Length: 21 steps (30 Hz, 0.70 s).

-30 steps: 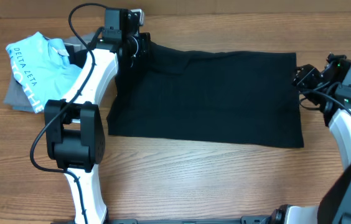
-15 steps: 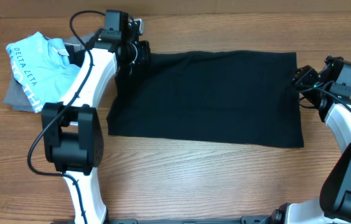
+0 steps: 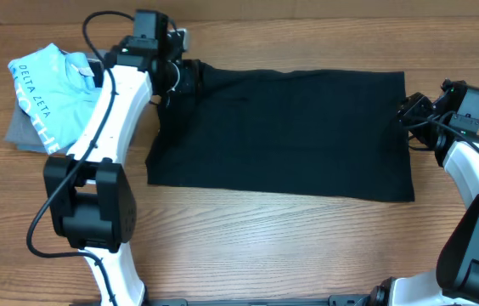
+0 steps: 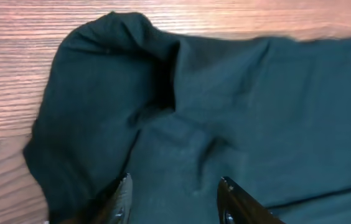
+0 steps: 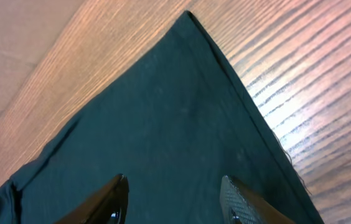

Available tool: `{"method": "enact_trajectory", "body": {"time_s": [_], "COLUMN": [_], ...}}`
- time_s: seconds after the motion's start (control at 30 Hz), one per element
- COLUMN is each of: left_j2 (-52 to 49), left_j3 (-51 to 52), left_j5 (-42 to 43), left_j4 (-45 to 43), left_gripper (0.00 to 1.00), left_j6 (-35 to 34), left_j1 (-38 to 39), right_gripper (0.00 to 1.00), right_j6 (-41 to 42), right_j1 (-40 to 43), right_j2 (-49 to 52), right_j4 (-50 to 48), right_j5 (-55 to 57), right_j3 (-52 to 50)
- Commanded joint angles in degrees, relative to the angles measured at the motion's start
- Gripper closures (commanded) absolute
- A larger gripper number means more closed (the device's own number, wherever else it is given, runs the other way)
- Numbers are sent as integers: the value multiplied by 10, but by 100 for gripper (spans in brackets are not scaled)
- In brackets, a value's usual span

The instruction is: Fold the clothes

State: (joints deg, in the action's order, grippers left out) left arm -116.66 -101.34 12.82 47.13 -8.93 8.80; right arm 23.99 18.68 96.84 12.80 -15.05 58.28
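Observation:
The clothes [image 3: 282, 132], one plain black garment, lie flat in a wide rectangle across the middle of the table. My left gripper [image 3: 185, 78] hovers at the garment's far left corner. In the left wrist view it [image 4: 174, 188] is open, with a bunched, rumpled lump of cloth [image 4: 119, 81] ahead of it and nothing pinched. My right gripper [image 3: 405, 110] sits at the garment's right edge near the far corner. It [image 5: 174, 190] stands open above a smooth pointed corner of the black cloth [image 5: 163, 112].
A light blue shirt with white lettering [image 3: 48, 85] lies on a grey garment [image 3: 20, 134] at the table's far left, close behind my left arm. Bare wooden table [image 3: 265, 246] runs along the front.
My left gripper has opened and let go of the garment's far left corner, and its arm has swung slightly left. The right gripper has moved down a little.

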Motion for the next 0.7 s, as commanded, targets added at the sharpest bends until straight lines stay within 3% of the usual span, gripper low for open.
{"method": "enact_trajectory", "body": {"time_s": [0.0, 0.33, 0.5, 0.67], "left_j2": [-33, -101, -103, -104], "left_j3": [8, 8, 8, 8], "left_j5": [-68, -102, -105, -105], "left_j4": [-16, -101, -113, -127], "left_gripper": [49, 45, 47, 56], "left_j6": [41, 66, 84, 114], "left_j1": [23, 37, 37, 37], "right_gripper": [48, 48, 48, 48], "right_j6": [3, 3, 3, 3], "right_j1": [0, 0, 0, 0], "right_j2": [4, 4, 4, 4], "right_j4": [2, 22, 24, 25], "right_j5": [0, 0, 0, 0], "right_j3": [9, 9, 9, 9]}}
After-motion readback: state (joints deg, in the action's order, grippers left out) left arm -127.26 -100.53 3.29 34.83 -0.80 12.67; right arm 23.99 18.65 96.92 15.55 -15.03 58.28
